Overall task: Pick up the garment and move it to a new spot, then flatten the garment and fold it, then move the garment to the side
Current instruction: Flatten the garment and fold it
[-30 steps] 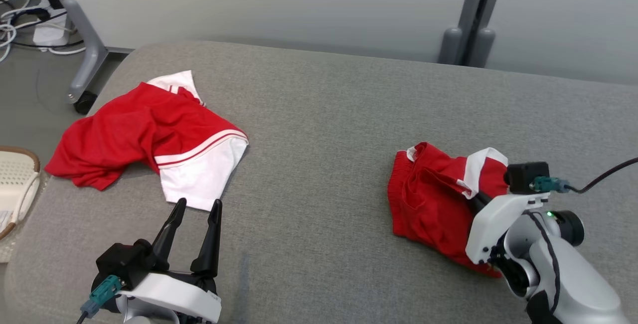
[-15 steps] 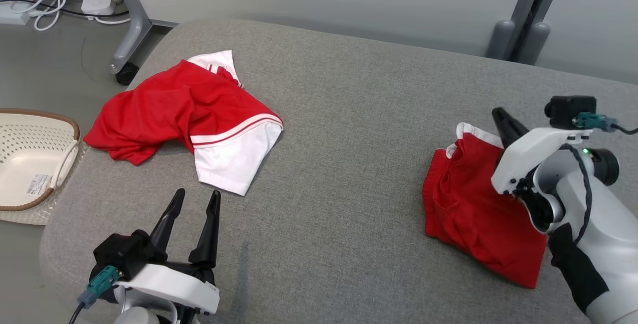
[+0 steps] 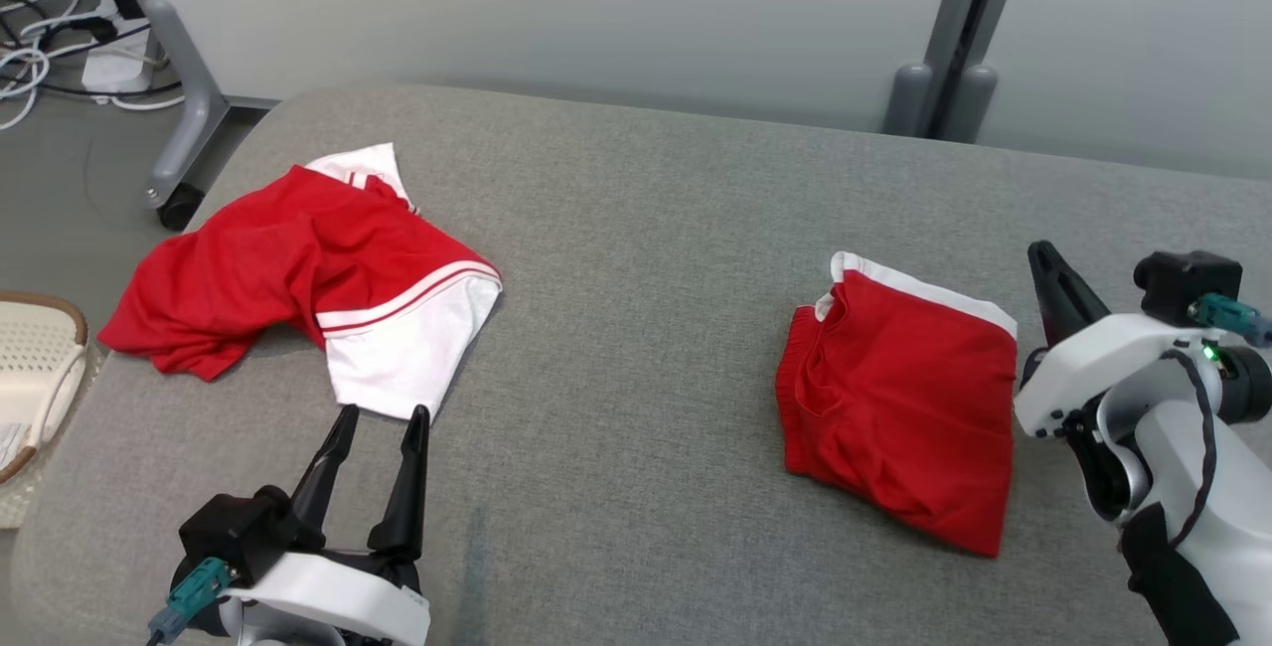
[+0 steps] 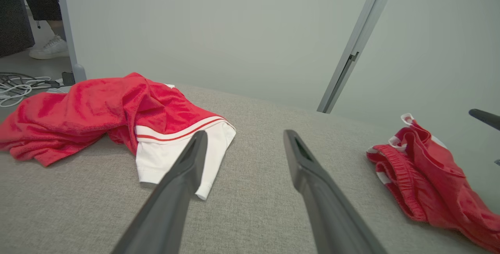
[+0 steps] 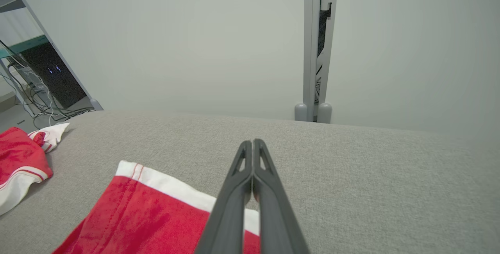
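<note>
The broad grey fabric-covered desk (image 3: 646, 258) carries everything here, and the two garments lie well apart on it, one towards each end.

Over on the left lies the bigger piece, a crumpled red jersey shirt with white sleeves and red-and-white trim (image 3: 288, 268). It is bunched and rumpled, one white sleeve spilling towards the robot; it looks untouched, most likely waiting for its turn.

On the right lie the red shorts with a white hem band (image 3: 894, 407), and these read as the garment in hand. They lie flat in a tidy, compact block, waistband gathered on the left edge, white band along the far edge. That neat shape, lying towards the robot's right, suggests the folding is under way but not done, and the shorts have yet to be set to the side.

At the far left edge, off the desk, a cream perforated plastic basket with a brown rim (image 3: 40, 368) pokes into view.

Now the hands. The right hand (image 3: 1041, 253) sits just beside the shorts' right edge, its two dark fingers pressed together with nothing between them, so the cloth is free. The left hand (image 3: 384, 412) hovers low near the shirt's white sleeve, fingers spread wide and empty, pointing at that shirt as if ready to reach for it.
</note>
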Controlling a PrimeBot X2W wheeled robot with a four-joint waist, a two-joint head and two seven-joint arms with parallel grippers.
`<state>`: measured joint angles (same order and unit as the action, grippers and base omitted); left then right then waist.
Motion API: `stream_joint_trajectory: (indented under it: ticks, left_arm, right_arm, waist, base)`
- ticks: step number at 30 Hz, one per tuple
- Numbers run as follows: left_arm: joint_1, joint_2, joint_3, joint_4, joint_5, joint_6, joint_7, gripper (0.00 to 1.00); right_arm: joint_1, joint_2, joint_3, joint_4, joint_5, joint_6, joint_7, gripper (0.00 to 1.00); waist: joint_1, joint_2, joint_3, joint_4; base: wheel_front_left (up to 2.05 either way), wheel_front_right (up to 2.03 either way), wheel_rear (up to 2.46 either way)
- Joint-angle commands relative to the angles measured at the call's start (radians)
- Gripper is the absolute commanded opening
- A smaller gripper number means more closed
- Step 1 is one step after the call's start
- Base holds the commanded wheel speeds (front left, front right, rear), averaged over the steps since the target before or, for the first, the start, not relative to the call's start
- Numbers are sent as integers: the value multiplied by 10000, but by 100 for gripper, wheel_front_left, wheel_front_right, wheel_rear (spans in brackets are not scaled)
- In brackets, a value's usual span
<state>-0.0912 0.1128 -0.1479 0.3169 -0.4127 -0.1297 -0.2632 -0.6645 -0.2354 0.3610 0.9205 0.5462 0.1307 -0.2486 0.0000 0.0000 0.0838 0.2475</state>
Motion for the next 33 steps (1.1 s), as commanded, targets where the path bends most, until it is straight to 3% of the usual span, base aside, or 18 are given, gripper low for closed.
stream_joint_trajectory:
  ticks: [1,9,23,33]
  left_arm:
    - [80,41,101,-55,95,-21,-18,100]
    - [183,-7,-51,-108,189,-21,-16,100]
    - [18,-56,-138,62,26,-21,-18,100]
    - [189,-121,-45,95,79,-21,-18,100]
  right_arm:
    - [317,-68,-55,-134,-68,1,-110,0]
    - [1197,236,18,-288,-176,1,-130,0]
    - [1609,1292,1552,539,379,1,606,0]
    - [1739,1662,3022,-245,652,1,678,0]
  waist:
    - [0,0,-206,-270]
    - [0,0,-388,-418]
    - [0,0,-308,792]
    - [0,0,-410,777]
  base:
    - [0,0,0]
    - [0,0,0]
    - [0,0,0]
    - [0,0,0]
